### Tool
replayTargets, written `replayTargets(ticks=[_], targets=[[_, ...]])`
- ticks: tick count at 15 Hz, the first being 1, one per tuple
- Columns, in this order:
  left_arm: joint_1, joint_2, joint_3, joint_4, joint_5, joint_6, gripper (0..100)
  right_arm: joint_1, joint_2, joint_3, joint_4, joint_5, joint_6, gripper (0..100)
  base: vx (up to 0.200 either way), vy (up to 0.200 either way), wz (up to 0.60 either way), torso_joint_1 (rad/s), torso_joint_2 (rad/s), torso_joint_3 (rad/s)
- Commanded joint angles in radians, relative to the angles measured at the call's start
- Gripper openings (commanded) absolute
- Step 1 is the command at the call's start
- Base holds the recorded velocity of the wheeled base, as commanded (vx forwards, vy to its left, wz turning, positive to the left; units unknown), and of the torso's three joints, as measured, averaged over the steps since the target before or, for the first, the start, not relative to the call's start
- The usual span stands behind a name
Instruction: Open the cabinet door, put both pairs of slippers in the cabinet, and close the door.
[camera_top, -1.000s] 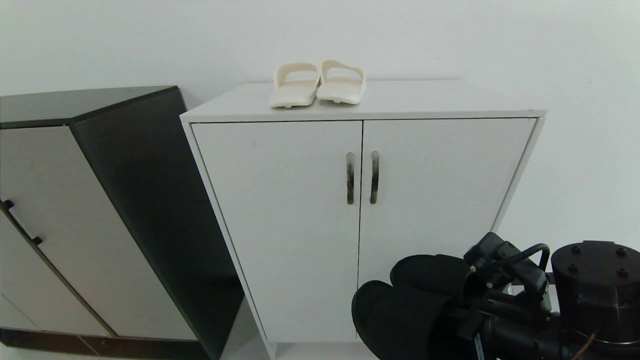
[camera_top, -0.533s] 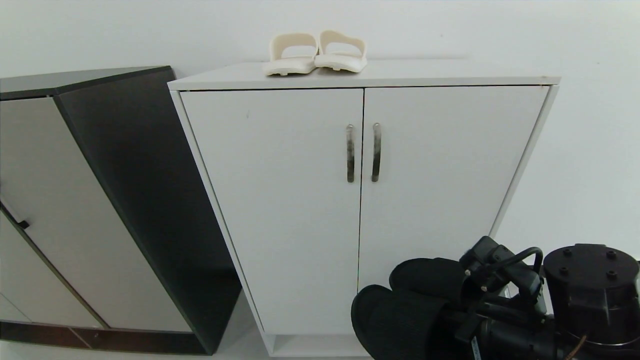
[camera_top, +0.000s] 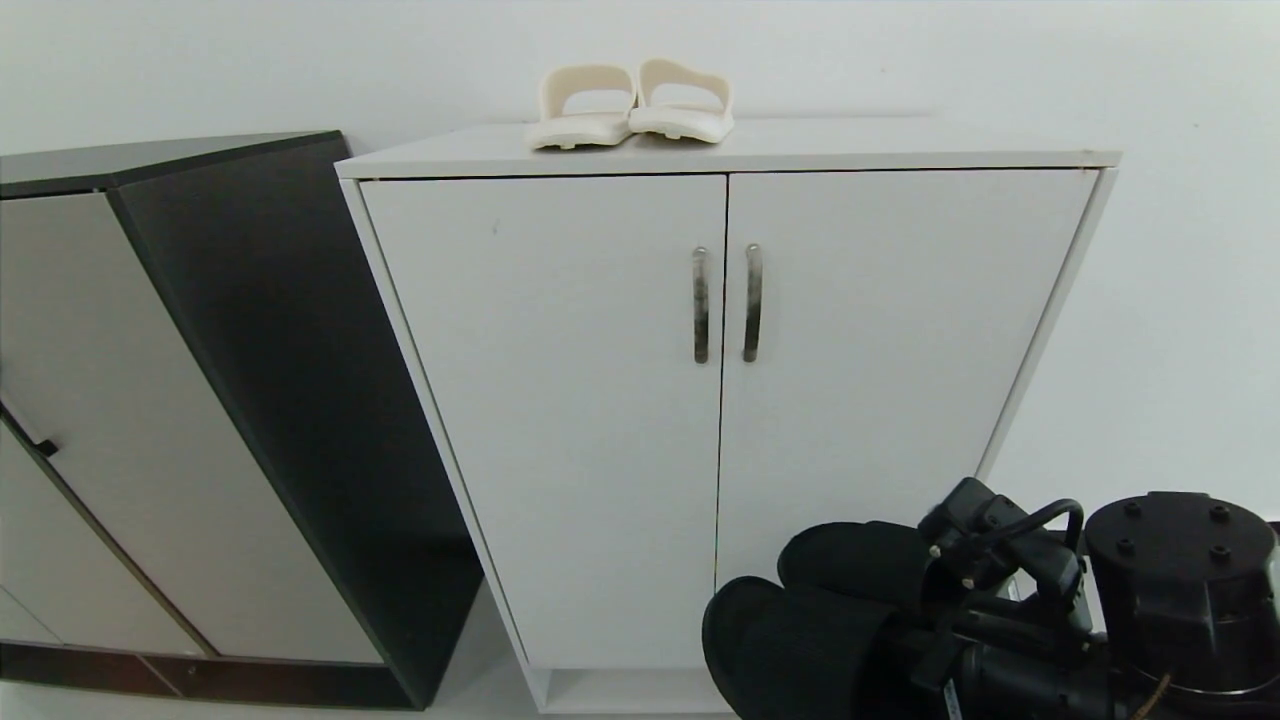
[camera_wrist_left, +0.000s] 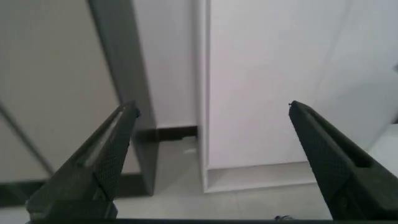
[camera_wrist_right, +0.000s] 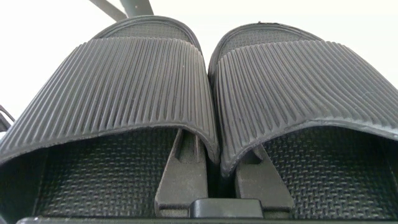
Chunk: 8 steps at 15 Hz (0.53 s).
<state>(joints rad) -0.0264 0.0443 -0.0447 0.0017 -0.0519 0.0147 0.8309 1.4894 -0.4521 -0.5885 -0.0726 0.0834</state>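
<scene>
The right gripper (camera_wrist_right: 217, 177) is pinching both black slippers (camera_wrist_right: 143, 81) just before the shut cabinet doors (camera_top: 560, 400), the left gripper (camera_wrist_left: 212, 107) is hanging spread wide; an opening door could knock them loose

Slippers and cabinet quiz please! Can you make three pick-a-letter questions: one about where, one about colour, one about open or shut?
1. Where are the cream slippers?
A. on top of the white cabinet
B. on the floor
C. on a chair

2. What colour are the held slippers in the right gripper?
A. red
B. black
C. cream

3. The white cabinet's doors are:
A. both shut
B. one open
C. both open

Answers:
1 A, they sit side by side on its top.
2 B, the held slippers are black and ribbed.
3 A, both doors lie flush, with the handles close together.
</scene>
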Motion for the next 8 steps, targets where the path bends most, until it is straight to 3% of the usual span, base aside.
replayTargets(ticks=[1,2,4,6,7,8], targets=[[-0.037,0.171,-0.17,-0.002,-0.108,-0.018,100,0.001,-0.001,0.001,-0.001,0.0,0.001,0,0.0,0.0,0.0,0.0,0.0,0.0],[-0.04,0.332,-0.248,-0.006,-0.204,-0.018,100,0.001,-0.003,0.0,-0.001,0.002,-0.001,0,0.0,0.0,0.0,0.0,0.0,0.0],[-0.043,0.536,-0.31,-0.043,-0.39,-0.016,100,0.001,-0.004,-0.002,-0.001,0.002,-0.002,0,0.0,0.0,0.0,0.0,0.0,0.0],[-0.05,0.666,-0.342,-0.149,-0.491,-0.016,100,0.002,-0.008,0.001,-0.001,0.002,-0.002,0,0.0,0.0,0.0,0.0,0.0,0.0],[-0.118,0.773,-0.393,-0.23,-0.525,-0.018,100,0.005,-0.006,0.006,-0.001,0.004,-0.002,0,0.0,0.0,0.0,0.0,0.0,0.0],[-0.211,0.85,-0.443,-0.246,-0.523,-0.019,100,0.011,-0.006,0.006,-0.001,0.002,-0.002,0,0.0,0.0,0.0,0.0,0.0,0.0]])
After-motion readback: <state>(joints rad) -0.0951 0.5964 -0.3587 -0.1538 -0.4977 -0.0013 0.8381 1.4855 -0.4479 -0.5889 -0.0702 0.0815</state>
